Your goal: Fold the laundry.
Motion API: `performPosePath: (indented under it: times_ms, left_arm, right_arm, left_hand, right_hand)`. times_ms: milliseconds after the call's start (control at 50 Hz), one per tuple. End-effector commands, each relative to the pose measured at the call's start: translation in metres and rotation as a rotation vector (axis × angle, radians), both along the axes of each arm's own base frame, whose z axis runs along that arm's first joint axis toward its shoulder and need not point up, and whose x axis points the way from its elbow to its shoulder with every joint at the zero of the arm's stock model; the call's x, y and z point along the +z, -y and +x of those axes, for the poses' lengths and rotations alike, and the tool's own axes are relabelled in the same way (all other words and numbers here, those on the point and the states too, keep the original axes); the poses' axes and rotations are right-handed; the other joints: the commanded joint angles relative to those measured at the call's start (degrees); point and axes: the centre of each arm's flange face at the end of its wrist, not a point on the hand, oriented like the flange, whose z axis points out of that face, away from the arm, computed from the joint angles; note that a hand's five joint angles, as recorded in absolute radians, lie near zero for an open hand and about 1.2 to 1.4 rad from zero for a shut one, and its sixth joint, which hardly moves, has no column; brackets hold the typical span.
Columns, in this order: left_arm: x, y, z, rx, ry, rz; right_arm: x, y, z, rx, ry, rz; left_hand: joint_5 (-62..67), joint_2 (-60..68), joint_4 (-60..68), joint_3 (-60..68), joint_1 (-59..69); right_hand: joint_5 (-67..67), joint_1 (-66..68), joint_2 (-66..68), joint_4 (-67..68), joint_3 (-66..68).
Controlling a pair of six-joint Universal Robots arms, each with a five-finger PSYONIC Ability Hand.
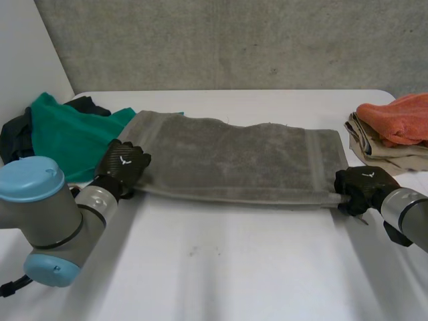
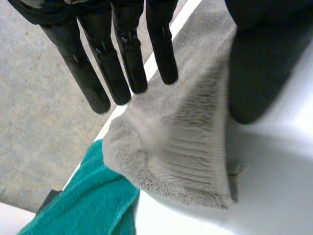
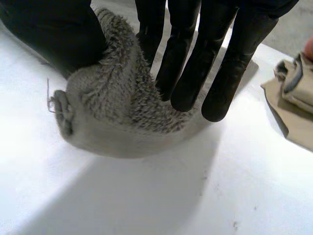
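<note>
White table (image 1: 234, 267) before a concrete wall (image 1: 234, 40); a grey towel (image 1: 234, 160) lies stretched flat between the two hands; the left hand (image 1: 124, 164) pinches one near corner between straight fingers and thumb, a green cloth (image 1: 67, 134) just beyond its fingertips; the right hand (image 1: 364, 184) grasps the opposite near corner the same way, an orange towel (image 1: 398, 117) on a beige pile (image 1: 374, 150) near beside it.
</note>
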Motion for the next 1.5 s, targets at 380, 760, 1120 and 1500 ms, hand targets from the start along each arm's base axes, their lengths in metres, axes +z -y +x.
performPosePath:
  times_ms: [380, 760, 1120, 1500]
  left_arm:
    - [-0.022, 0.029, 0.040, 0.105, -0.070, 0.159]
    - [0.017, 0.006, 0.051, 0.124, -0.058, 0.166]
    - [0.044, -0.132, 0.068, -0.005, 0.281, 0.579]
    - [0.021, 0.038, -0.003, 0.029, 0.225, 0.016]
  right_arm:
    - [0.012, -0.010, 0.001, 0.083, -0.068, -0.077]
    - [0.041, -0.025, -0.005, 0.144, -0.200, -0.126]
    - [0.052, -0.103, -0.025, 0.441, -0.537, 0.157]
    - [0.025, 0.013, 0.004, 0.179, -0.641, -0.187]
  left_hand:
    - [-5.06, -5.03, -4.88, -5.35, -2.45]
    - [42.02, 42.05, 42.20, 41.73, 44.63]
    - [42.02, 42.05, 42.20, 41.73, 44.63]
    - [42.02, 42.05, 42.20, 41.73, 44.63]
  right_hand:
    - [13.27, 22.88, 12.33, 11.86, 12.00]
    - [13.27, 22.88, 12.33, 11.86, 12.00]
    - [13.27, 22.88, 12.33, 11.86, 12.00]
    - [13.27, 22.88, 12.33, 11.86, 12.00]
